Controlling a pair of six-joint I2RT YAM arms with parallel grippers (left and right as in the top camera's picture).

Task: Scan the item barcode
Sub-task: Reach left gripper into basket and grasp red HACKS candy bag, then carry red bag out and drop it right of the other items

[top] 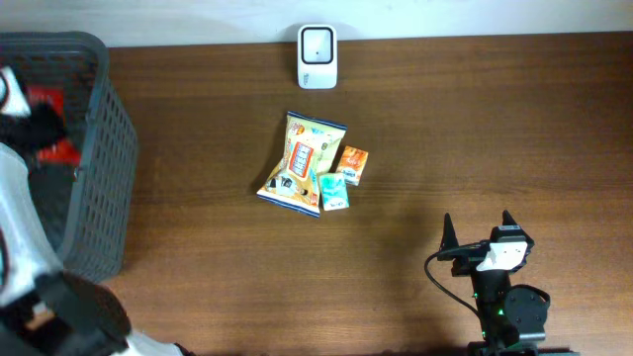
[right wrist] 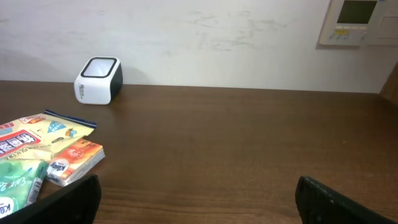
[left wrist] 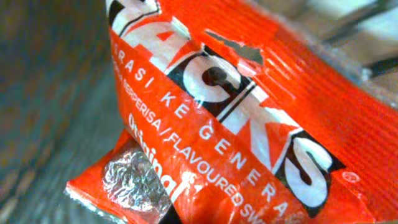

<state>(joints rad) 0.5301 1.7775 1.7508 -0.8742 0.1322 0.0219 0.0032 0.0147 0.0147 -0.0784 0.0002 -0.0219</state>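
Red snack packet is being lifted out of the grey basket at the tabletop's left edge, the left gripper closed on it. The right gripper stands open, well apart.

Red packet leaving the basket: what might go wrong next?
1. The red packet is glossy and crumpled, and how it is gripped is hidden; it may slip on lifting.
2. The basket has tall mesh walls that it could catch on.
3. No barcode shows on the visible face, so it may reach the scanner turned the wrong way.
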